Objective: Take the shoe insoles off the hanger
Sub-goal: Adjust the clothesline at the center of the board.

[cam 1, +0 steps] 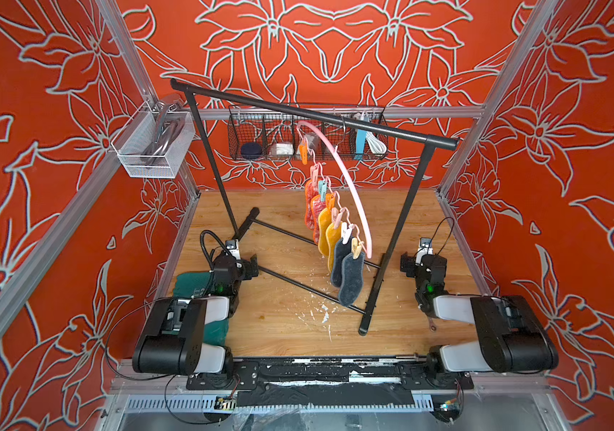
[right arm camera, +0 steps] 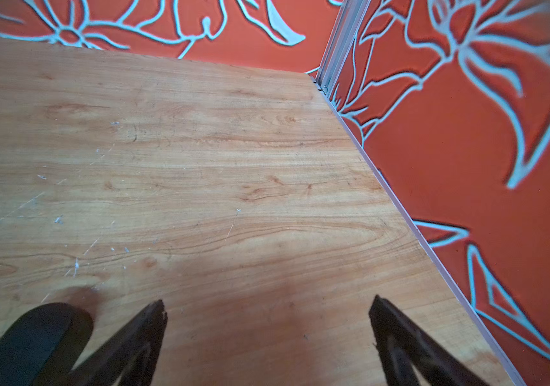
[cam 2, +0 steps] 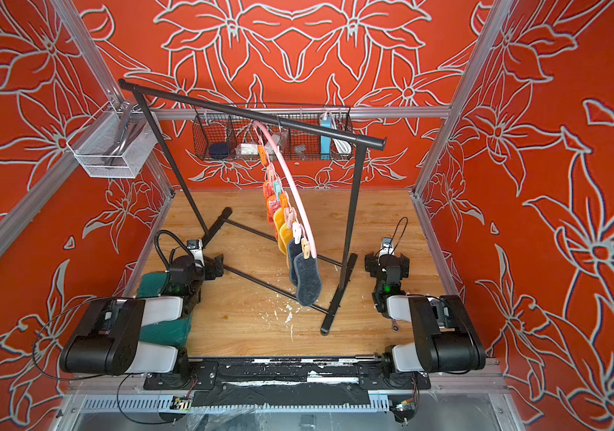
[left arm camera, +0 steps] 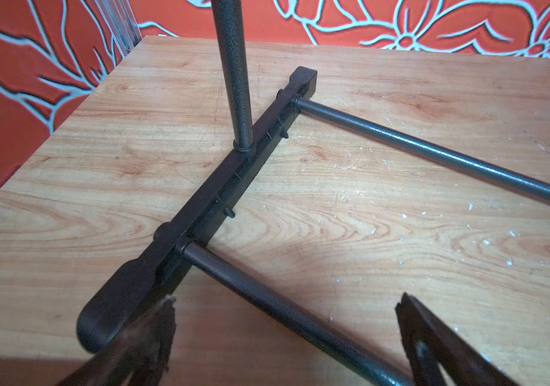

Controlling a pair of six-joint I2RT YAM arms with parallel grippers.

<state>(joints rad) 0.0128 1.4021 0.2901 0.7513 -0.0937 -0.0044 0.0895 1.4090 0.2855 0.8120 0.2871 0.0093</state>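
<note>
The pink hanger (cam 1: 348,183) (cam 2: 299,196) hangs by its hook from the top bar of a black rack (cam 1: 260,101). The shoe insoles are clipped along it in a row: two red-pink (cam 1: 311,203), two yellow (cam 1: 324,231) and two dark grey (cam 1: 352,278) (cam 2: 308,280). My left gripper (cam 1: 251,266) (left arm camera: 287,299) stands open low over the rack's base rod, holding nothing. To the right of the rack, my right gripper (cam 1: 423,260) (right arm camera: 267,301) is open over bare wood. Both grippers are well below and apart from the insoles.
The rack's feet and cross rods (left arm camera: 226,187) lie on the wooden table (cam 1: 286,328); one foot end (right arm camera: 39,334) is beside the right gripper. A green cloth (cam 1: 193,287) lies under the left arm. Wire baskets (cam 1: 307,138) (cam 1: 152,145) hang on the walls.
</note>
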